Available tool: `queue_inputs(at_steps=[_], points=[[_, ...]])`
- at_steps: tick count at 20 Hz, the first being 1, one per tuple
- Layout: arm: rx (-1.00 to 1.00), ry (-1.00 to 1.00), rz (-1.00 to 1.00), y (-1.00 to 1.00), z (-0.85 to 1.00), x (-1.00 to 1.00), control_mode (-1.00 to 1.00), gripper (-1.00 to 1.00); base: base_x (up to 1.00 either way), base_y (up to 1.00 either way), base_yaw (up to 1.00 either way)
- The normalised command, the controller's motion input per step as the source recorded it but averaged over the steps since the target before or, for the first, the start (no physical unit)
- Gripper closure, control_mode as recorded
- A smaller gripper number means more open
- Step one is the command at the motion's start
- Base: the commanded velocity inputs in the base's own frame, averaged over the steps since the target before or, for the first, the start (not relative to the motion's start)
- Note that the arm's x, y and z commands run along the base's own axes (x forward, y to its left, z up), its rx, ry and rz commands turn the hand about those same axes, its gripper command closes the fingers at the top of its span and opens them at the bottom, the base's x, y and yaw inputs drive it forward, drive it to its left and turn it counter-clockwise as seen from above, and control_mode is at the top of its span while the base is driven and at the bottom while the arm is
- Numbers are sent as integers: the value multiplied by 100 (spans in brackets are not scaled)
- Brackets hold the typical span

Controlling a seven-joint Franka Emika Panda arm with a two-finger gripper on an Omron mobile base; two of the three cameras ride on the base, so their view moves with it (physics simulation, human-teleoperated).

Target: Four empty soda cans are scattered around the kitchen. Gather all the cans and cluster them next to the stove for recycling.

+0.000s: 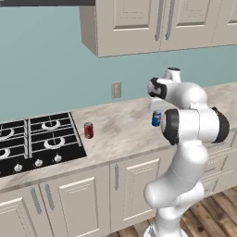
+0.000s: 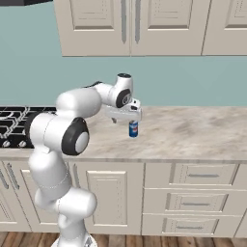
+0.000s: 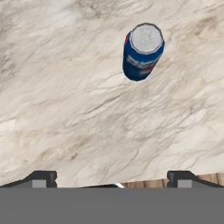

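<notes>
**Gripper over blue can, jaws apart**

Gripper (image 3: 112, 177) hangs above the counter (image 2: 193, 130), pointing down. Hand view: two finger tips (image 3: 41, 178) sit wide apart at the bottom edge, nothing between them. Open, empty.

Blue can (image 3: 143, 51) stands upright on the marble, silver top facing the camera, at about 1 o'clock from the midpoint between the tips. Clear gap between can and fingers; no contact.

Right base view: blue can (image 2: 133, 129) sits just under the hand, at roughly 5 o'clock from the wrist. Left base view: blue can (image 1: 156, 118) is almost wholly in view, just left of the arm's joint.

Red can (image 1: 88, 130) stands upright on the counter just beside the stove's (image 1: 37, 143) right edge, at 3 o'clock from the front right burner. It looks apart from the cooktop rim, though the gap is hard to judge from this angle. Blue and red cans well apart.
</notes>
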Motion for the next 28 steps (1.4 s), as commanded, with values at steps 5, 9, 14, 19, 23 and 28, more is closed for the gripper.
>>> queue_inputs(at_steps=[5, 9, 14, 19, 23, 28], points=[[0, -5, 1, -28, -14, 29, -100, -100, 0, 0, 0], [0, 0, 0, -1, -8, 28, -100, -100, 0, 0, 0], [-1, -4, 0, 3, -22, 46, -100, -100, 0, 0, 0], [-3, -8, 0, -4, -31, 39, -100, -100, 0, 0, 0], [0, -5, 0, -17, -18, 42, -100, -100, 0, 0, 0], [0, -5, 1, -12, -13, 38, -100, -100, 0, 0, 0]])
